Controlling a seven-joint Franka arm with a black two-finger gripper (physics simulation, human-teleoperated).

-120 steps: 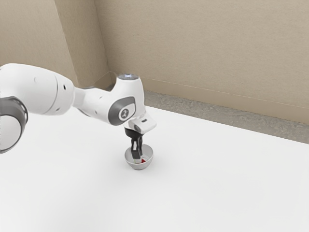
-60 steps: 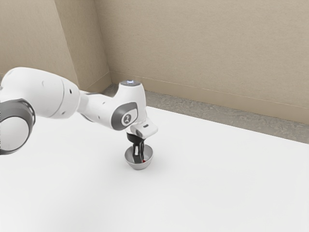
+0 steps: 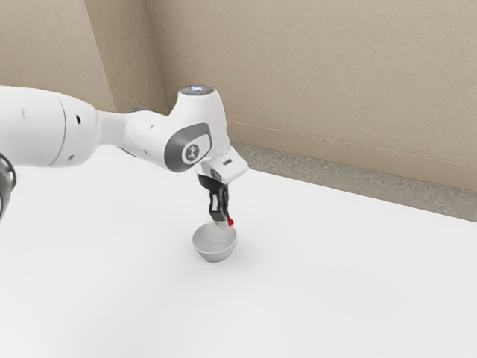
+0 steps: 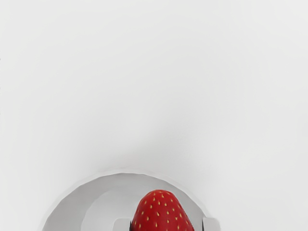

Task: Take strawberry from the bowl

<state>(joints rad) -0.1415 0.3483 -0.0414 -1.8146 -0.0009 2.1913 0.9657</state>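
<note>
1. The black two-finger gripper (image 3: 223, 221) points down near the middle of the exterior view, grasping the strawberry between its two fingertips.
2. The red, seed-flecked strawberry (image 3: 230, 222) is at those fingertips, raised above the bowl; in the wrist view it has a pale fingertip on either side.
3. The round grey bowl (image 3: 214, 254) stands upright just below the exterior view's center, on the white table (image 3: 343, 276).
4. The white Franka arm (image 3: 52, 127) comes in from the exterior view's left, at upper-left height.
5. Across the exterior view's top runs a beige wall (image 3: 313, 67), with mottled grey floor (image 3: 320, 167) between it and the table.
</note>
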